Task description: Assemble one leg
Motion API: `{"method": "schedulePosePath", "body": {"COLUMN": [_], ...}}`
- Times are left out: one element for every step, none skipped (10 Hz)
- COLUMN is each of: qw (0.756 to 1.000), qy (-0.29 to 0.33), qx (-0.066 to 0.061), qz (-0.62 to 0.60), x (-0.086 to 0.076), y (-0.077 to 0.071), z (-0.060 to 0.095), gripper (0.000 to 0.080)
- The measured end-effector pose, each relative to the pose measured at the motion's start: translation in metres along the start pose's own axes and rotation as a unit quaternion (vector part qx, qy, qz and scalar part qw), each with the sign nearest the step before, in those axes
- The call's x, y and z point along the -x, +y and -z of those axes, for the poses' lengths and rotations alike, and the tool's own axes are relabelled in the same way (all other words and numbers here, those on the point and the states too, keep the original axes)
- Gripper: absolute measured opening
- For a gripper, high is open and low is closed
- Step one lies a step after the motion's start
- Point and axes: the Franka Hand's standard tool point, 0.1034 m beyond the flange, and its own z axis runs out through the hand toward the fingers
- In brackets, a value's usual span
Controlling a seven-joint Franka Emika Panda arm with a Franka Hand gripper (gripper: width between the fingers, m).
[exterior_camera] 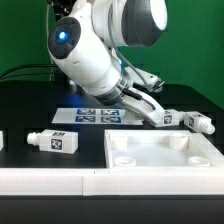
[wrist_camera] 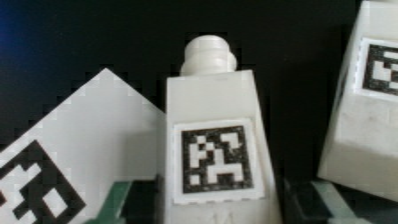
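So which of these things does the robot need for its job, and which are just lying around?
For the job: stubby white plastic leg with a black-and-white tag, at the claw; big flat white square tabletop.
Lying about: another white tagged leg alone on the black table; thin flat white marker board.

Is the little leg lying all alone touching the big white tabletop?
Apart. The exterior view shows a strip of black table between the leg and the tabletop.
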Motion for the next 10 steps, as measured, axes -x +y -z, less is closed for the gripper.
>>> {"method": "schedulePosePath", "body": {"qw": [1.0,1.0,1.0,0.999,0.995,0.99,0.982,0.976,0.964,0.959], "qy": [0.004,-0.005,-0.001,0.034,0.084,0.122,0.172,0.199,0.247,0.265], "qx": [0.0,-0.004,-0.014,-0.021,-0.031,-0.039,-0.04,-0.045,-0.056,-0.06], "qz": [0.002,0.01,0.02,0.032,0.049,0.06,0.064,0.072,0.075,0.079], "x": [0.001,0.008,0.015,0.022,0.028,0.025,0.017,0.02,0.02,0.024], "y": [-0.001,0.0,-0.001,-0.008,-0.016,-0.02,-0.027,-0.032,-0.038,-0.039], "z": [0.002,0.021,0.051,0.082,0.113,0.132,0.143,0.141,0.142,0.14], "gripper": [0.029,0.029,0.029,0.029,0.029,0.0291,0.0291,0.0291,0.0291,0.0291]}}
